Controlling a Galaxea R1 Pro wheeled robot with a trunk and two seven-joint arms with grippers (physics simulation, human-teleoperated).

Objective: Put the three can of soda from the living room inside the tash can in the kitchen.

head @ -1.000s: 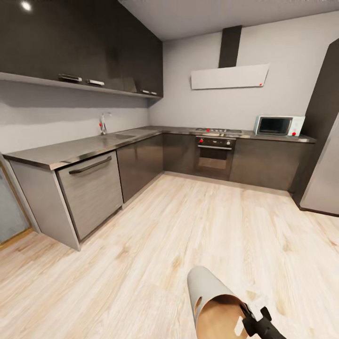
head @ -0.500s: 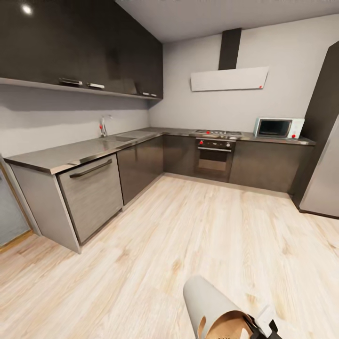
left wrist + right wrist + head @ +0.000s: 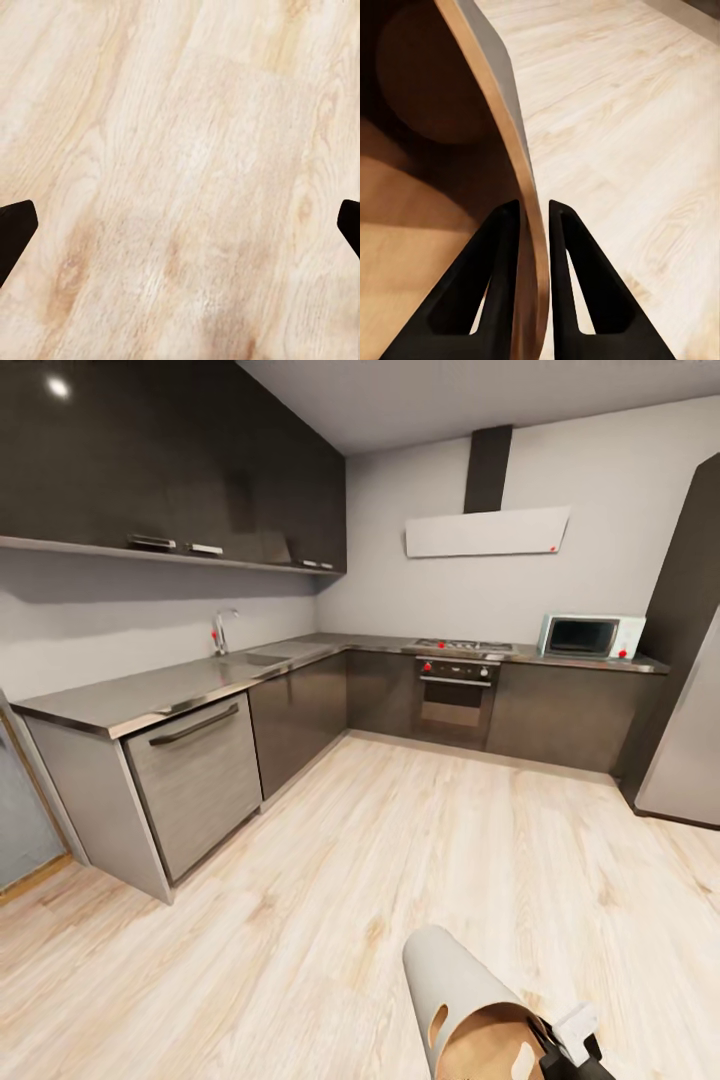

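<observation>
The trash can (image 3: 450,985), light grey with a brown inner wall and an oval cut-out, hangs tilted over the kitchen's pale wood floor at the lower edge of the head view. My right gripper (image 3: 562,1048) is shut on its rim. In the right wrist view the two black fingers (image 3: 502,262) pinch the bin's wall (image 3: 499,105), one inside and one outside. My left gripper (image 3: 180,217) is open, its dark fingertips (image 3: 15,232) far apart over bare floor. The soda cans are out of view.
Dark cabinets under a grey countertop (image 3: 150,695) run along the left wall and the back. A built-in oven (image 3: 455,695), a white microwave (image 3: 590,635) and a steel fridge (image 3: 690,750) stand at the back and right. Wide wood floor (image 3: 400,830) lies ahead.
The head view has shifted slightly, so the camera moved. The bin stays clamped in my right gripper, dipping a little and then rising again at the picture's lower edge.
</observation>
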